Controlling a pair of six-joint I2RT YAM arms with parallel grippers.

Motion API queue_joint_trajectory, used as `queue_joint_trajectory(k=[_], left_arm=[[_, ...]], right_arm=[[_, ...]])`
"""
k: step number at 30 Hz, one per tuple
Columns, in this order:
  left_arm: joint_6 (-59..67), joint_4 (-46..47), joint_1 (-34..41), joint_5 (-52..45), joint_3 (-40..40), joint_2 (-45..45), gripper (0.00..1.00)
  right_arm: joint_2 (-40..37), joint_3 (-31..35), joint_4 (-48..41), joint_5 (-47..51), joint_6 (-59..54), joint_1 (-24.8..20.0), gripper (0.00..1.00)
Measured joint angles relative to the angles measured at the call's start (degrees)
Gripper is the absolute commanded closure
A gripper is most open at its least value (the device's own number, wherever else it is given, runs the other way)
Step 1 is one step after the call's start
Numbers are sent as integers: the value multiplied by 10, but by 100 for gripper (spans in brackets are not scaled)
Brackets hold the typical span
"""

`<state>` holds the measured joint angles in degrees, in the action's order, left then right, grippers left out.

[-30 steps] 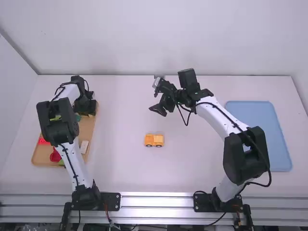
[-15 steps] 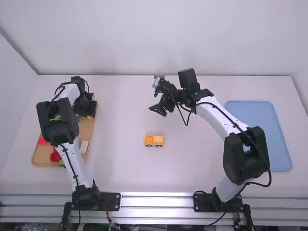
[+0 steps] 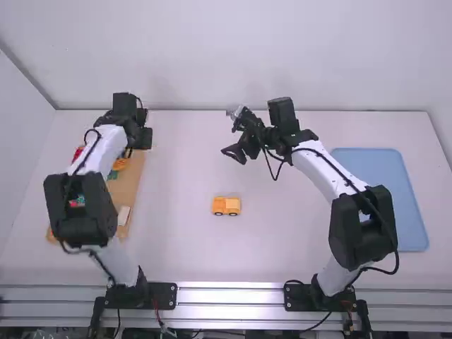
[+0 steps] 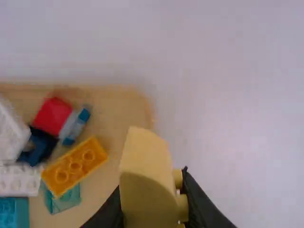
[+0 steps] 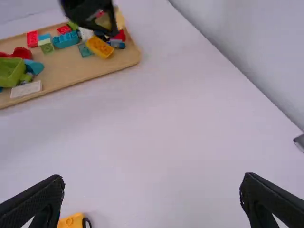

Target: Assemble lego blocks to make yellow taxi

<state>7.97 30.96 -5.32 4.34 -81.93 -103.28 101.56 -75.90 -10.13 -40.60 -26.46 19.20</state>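
high view, with the wooden tray [image 3: 126, 192] as landmark: the left claw [image 3: 134, 144] is by the tray's far right corner, closed around a pale yellow block [image 4: 145, 180], which has rounded studs along one side in the left wrist view. the small orange-yellow vehicle [image 3: 227, 205], with dark wheels, sits on the tabletop [image 3: 185, 240], well apart from the tray on its right. the right claw [image 3: 239, 147] is farther right of the tray than the left one, up above the tabletop; its fingers are spread wide, with nothing between them. a blue tray [image 3: 382, 201] lies beyond the vehicle, far to the right of the wooden tray. left wrist view: in the wooden tray, an orange-yellow brick [image 4: 74, 166] lies beside a teal block [image 4: 64, 198], near a red block [image 4: 52, 115] and some white blocks [image 4: 20, 180]. right wrist view: a green piece [image 5: 10, 72] and a flat white piece [image 5: 26, 89] also lie in the wooden tray, with several red and blue ones.
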Motion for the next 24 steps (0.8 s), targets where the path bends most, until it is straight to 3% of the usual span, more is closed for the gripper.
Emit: queue_joint_trajectory(k=[6, 11, 13, 15, 18, 21, 24], left_arm=[[59, -169, 154, -5, 174, 174, 94], [87, -324, 229, -27, 316, 213, 88], [94, -393, 247, -49, 368, 217, 98], [94, -433, 256, -63, 393, 218, 98], [81, -493, 271, -78, 424, 218, 98], [60, -535, 290, -87, 440, 218, 98], [51, -549, 301, -89, 445, 218, 98]], right_arm=[[16, 0, 25, -60, 55, -16, 0], [62, 0, 33, -160, 64, -33, 13], [72, 1, 32, -210, 66, -46, 18], [72, 5, 41, -237, 65, -52, 24], [72, 24, 89, -258, 68, -54, 29], [72, 89, 224, -268, 103, -39, 23], [72, 137, 348, -273, 163, -31, 23]])
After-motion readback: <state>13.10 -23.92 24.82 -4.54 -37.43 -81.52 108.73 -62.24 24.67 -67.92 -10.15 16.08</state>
